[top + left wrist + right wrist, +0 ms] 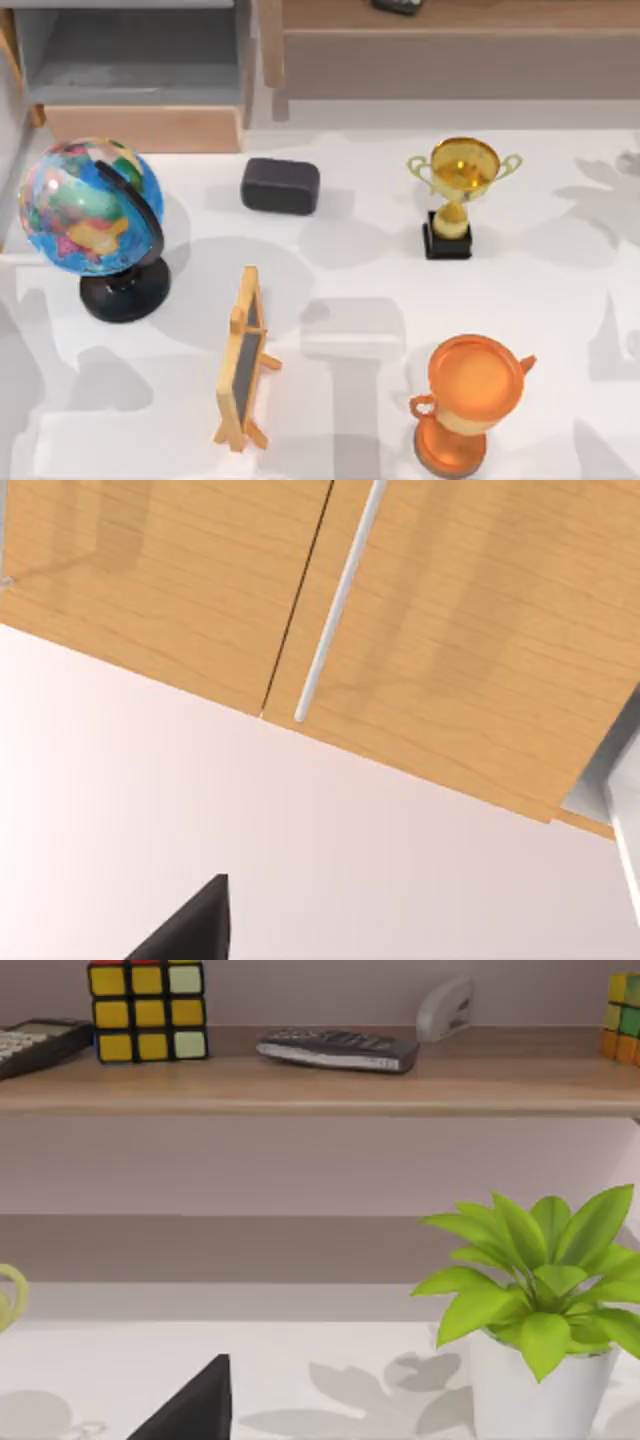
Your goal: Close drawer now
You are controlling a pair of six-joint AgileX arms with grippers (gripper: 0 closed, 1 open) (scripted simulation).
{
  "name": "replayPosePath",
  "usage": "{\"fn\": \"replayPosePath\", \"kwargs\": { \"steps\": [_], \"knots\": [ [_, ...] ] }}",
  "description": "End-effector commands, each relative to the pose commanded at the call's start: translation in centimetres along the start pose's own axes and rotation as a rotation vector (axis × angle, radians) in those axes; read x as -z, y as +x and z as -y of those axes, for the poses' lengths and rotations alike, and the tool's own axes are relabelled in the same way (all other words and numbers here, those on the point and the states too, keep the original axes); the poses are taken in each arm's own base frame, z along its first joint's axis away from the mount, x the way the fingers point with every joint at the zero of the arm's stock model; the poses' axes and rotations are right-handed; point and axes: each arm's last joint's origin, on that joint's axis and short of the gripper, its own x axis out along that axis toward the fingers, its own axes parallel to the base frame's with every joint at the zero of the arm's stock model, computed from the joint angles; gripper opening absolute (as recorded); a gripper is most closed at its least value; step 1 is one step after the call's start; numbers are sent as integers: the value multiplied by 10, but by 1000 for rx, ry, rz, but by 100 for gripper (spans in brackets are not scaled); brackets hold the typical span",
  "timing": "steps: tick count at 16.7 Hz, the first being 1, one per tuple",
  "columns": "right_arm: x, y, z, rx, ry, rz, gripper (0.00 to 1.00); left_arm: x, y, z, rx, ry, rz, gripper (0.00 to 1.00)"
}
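The drawer point(130, 60) stands pulled out at the table's back left, its grey floor and walls showing behind the light-wood front panel point(140, 128). A dark part of my left gripper point(190, 925) shows in the left wrist view, below light-wood panels with a slim pale bar handle point(335, 605). A dark part of my right gripper point(195, 1405) shows in the right wrist view, low over the white table and facing a shelf.
A globe point(90, 210) stands just in front of the drawer. A black block point(280, 185), a gold trophy point(455, 195), an orange trophy point(470, 400) and a small easel board point(243, 360) dot the table. The brown shelf unit point(450, 50) runs along the back; a potted plant point(540, 1300) stands near it.
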Motion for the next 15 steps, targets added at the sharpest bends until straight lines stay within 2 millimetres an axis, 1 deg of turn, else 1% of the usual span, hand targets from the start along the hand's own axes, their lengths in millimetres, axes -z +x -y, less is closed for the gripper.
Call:
{"fn": "replayPosePath", "kwargs": {
  "steps": [3, 6, 9, 15],
  "knots": [
    [0, 0, 0, 0, 0, 0, 100, 26, -10, 16, 65, 173, 41, 100],
    [0, 0, 0, 0, 0, 0, 100, 40, -12, 35, 129, 273, 108, 100],
    [0, 0, 0, 0, 0, 0, 100, 45, -12, 47, 162, 311, 152, 100],
    [0, 0, 0, 0, 0, 0, 100, 44, -11, 48, 165, 311, 156, 100]
  ]
}}
